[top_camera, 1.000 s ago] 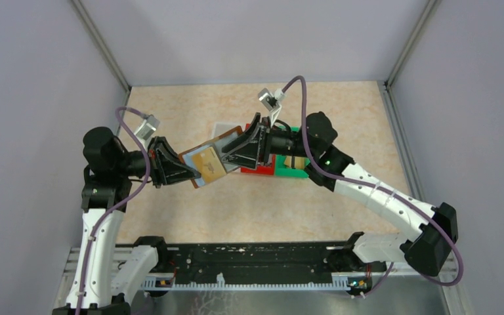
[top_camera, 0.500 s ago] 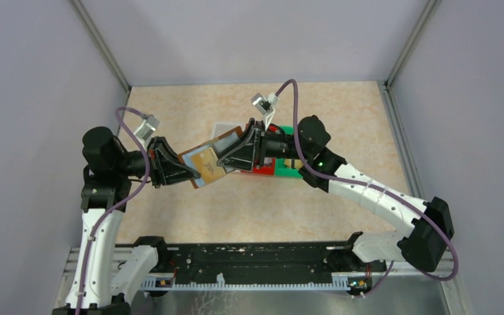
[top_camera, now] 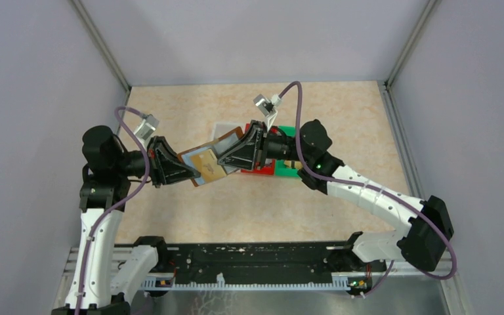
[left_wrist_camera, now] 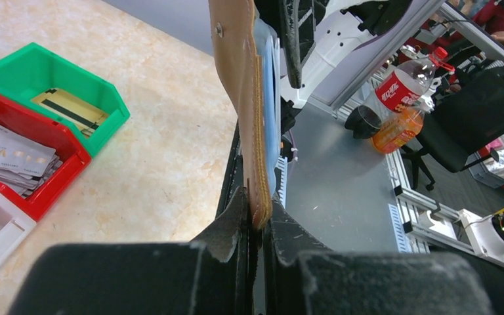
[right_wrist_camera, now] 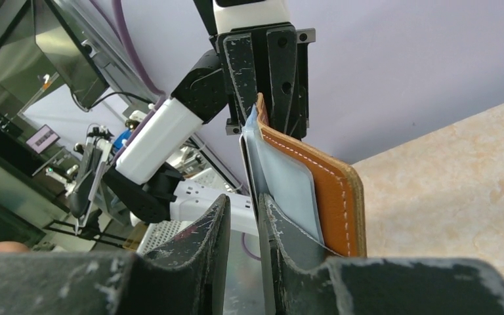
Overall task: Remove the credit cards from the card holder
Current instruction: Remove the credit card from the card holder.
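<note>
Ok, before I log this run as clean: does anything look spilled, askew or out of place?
Nothing stands out. The left gripper clamps the card holder in midair, the right gripper straddles a sleeve edge, and the loose cards lie inside the green bin and red bin.

R end effector (right_wrist_camera: 244, 205) narrower, prob. around sleeve (right_wrist_camera: 283, 187)

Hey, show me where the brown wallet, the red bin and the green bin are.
wallet (left_wrist_camera: 239, 98), left wrist view, on its brown outer leather.
red bin (left_wrist_camera: 62, 187), left wrist view, on its near side wall.
green bin (left_wrist_camera: 108, 131), left wrist view, on its near corner wall.
</note>
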Robot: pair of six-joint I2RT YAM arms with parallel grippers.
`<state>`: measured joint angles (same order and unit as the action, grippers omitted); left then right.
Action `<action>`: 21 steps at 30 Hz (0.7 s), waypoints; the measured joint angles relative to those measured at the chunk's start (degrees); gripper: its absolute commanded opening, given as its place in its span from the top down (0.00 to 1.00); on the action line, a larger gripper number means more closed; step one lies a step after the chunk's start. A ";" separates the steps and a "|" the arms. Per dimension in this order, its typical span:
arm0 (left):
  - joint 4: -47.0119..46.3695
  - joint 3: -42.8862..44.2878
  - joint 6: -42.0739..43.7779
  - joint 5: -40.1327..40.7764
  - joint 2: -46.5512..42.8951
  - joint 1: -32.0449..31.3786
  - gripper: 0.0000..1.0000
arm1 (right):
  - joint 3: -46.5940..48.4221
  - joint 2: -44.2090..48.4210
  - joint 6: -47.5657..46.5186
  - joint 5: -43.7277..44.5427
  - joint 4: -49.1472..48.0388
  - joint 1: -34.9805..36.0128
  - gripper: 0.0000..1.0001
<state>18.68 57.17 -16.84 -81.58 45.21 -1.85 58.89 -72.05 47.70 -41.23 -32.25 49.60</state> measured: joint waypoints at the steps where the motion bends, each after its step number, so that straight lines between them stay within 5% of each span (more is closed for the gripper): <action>1: 0.35 0.07 0.11 0.13 0.09 0.00 1.00 | -0.24 0.00 0.20 0.00 -0.55 0.00 0.78; 12: 2.51 0.15 0.70 0.81 0.22 0.24 1.00 | -0.59 -1.68 -2.47 3.63 -0.55 0.55 0.68; 21: 4.57 0.15 1.07 0.98 0.22 0.24 1.00 | 0.31 -2.38 -10.73 16.26 7.63 4.42 0.97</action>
<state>23.24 57.32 -15.77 -80.60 45.43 -1.61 59.20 -74.43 36.97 -24.97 -24.62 54.02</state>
